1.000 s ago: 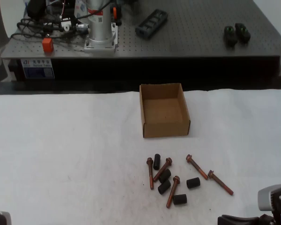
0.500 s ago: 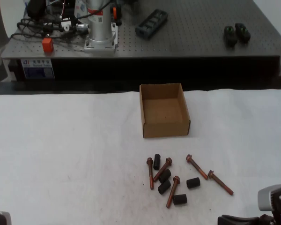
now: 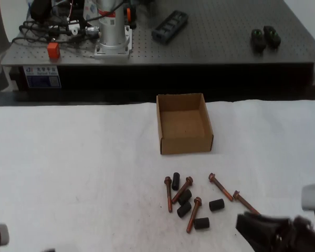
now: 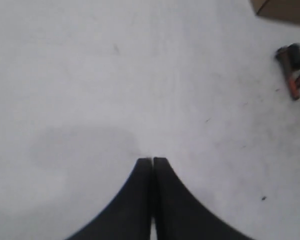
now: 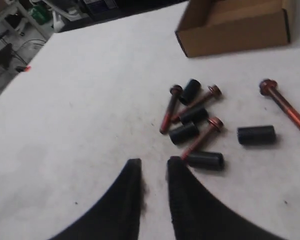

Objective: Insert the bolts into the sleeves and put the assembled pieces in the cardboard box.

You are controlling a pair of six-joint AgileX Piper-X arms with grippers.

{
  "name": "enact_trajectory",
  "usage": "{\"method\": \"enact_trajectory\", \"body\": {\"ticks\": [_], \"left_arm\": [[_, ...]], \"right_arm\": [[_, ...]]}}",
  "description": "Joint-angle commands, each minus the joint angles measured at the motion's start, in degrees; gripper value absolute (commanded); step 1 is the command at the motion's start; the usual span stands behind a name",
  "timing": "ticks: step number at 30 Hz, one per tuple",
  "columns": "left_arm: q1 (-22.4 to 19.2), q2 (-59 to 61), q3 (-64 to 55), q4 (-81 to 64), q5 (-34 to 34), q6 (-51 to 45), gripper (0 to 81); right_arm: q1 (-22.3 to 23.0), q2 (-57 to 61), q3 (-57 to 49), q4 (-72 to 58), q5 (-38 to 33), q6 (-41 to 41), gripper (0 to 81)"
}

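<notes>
Bolts [image 3: 221, 187] and sleeves [image 3: 216, 205] unmoved | right arm [image 3: 275, 233] advanced toward them, jaws slightly parted | left jaws clenched

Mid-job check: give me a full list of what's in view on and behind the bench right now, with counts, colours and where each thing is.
open brown cardboard box: one, brown, on the cloth beyond the loose parts, empty.
copper-coloured metal bolts: five, copper, lying loose on the cloth nearer than the box.
short black cylindrical sleeves: five, black, scattered among the bolts, none seen fitted on a bolt.
white cloth: one, white, covering the bench.
grey perforated metal table: one, grey, behind the cloth.
silver post: one, silver, upright on that table.
orange block: one, orange, on that table near the post.
black tray: one, black, on that table.
left tool: one, black, shut, over bare cloth away from the parts.
right tool: one, black, slightly open, over the cloth close to the sleeves.
</notes>
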Motion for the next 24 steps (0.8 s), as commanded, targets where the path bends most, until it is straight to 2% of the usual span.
{"method": "enact_trajectory", "body": {"ticks": [1,4,10,12,15,18,24], "left_arm": [[0.0,-0.5,-0.1,-7.0,0.4,-1.2,0.9],[0.0,-0.5,-0.1,-9.0,0.4,-0.7,8.1],[0.0,-0.5,-0.1,-8.1,0.4,-0.7,32.8],[0.0,-0.5,-0.1,-8.1,0.4,-0.7,37.3],[0.0,-0.5,-0.1,-8.1,1.2,-0.7,37.8],[0.0,-0.5,-0.1,-8.0,1.3,-0.7,37.8],[0.0,-0.5,-0.1,-8.0,1.3,-0.7,37.8]], "right_arm": [[0.2,5.3,-6.3,1.9,-0.6,-3.5,28.5],[-0.8,16.1,-15.1,11.3,1.2,-9.9,28.6],[-5.2,41.1,-32.9,31.5,8.6,-23.9,28.6],[-7.2,48.5,-38.1,36.1,11.2,-26.6,28.6],[-10.7,56.2,-44.3,41.0,14.1,-30.7,28.6],[-13.5,60.7,-47.4,42.4,14.1,-33.6,28.6],[-14.8,63.8,-48.7,40.5,14.4,-37.5,28.6]]}}
